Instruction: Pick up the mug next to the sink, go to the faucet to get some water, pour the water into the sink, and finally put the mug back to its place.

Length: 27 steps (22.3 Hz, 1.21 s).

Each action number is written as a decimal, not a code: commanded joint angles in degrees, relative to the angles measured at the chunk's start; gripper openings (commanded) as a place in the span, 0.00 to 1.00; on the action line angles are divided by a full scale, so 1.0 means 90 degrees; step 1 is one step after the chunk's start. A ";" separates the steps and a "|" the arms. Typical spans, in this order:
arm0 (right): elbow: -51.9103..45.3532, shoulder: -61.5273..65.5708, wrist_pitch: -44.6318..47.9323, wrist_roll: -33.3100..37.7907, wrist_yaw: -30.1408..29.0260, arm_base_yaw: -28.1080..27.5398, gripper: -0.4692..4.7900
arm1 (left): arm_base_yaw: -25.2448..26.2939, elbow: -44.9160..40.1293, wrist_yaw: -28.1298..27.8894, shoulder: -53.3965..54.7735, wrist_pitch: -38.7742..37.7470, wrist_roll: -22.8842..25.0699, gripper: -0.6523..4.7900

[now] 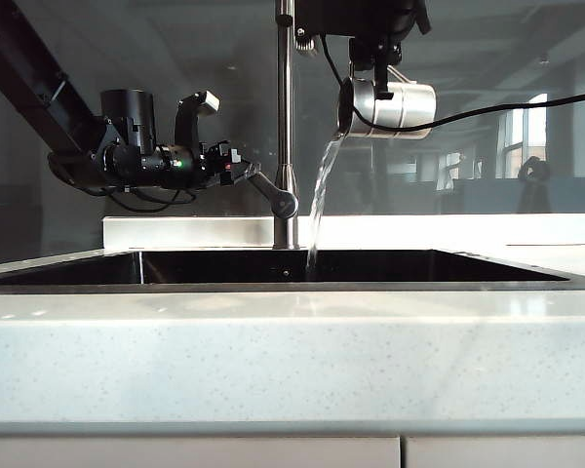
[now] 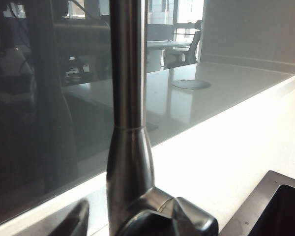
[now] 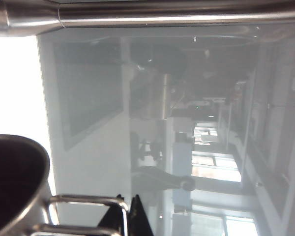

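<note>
Now, right gripper (image 1: 380,73): jaws pinched on the mug's thin handle (image 3: 88,200), high up, right of the faucet (image 1: 286,117).
Mug (image 1: 390,107): tipped on its side — water (image 1: 320,195) streaming into the sink (image 1: 370,266).
Left gripper (image 1: 242,168): jaws spread, at the faucet's lever (image 1: 271,192) — left side.

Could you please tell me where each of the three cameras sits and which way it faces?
Exterior: in front of the counter, facing the sink; shows left gripper at the lever and right gripper tipping the mug.
Left wrist: faces the faucet base closely; two dark fingertips show.
Right wrist: turned sideways over the mug; fingertips show.
Shared: faucet, all three.
</note>
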 commanded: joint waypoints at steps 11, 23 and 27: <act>0.0068 -0.0369 0.0299 -0.2322 -0.0012 0.0010 0.09 | 0.0017 0.0005 -0.0078 -0.0012 -0.0124 0.0007 0.50; 0.0068 -0.0580 0.0255 -0.2718 -0.0134 0.0160 0.09 | 0.0017 0.0005 -0.0078 -0.0012 -0.0168 0.0007 0.50; 0.0066 -0.0580 0.0243 -0.0063 0.0265 0.0160 0.09 | 0.0017 0.0005 -0.0080 -0.0012 -0.0168 0.0007 0.50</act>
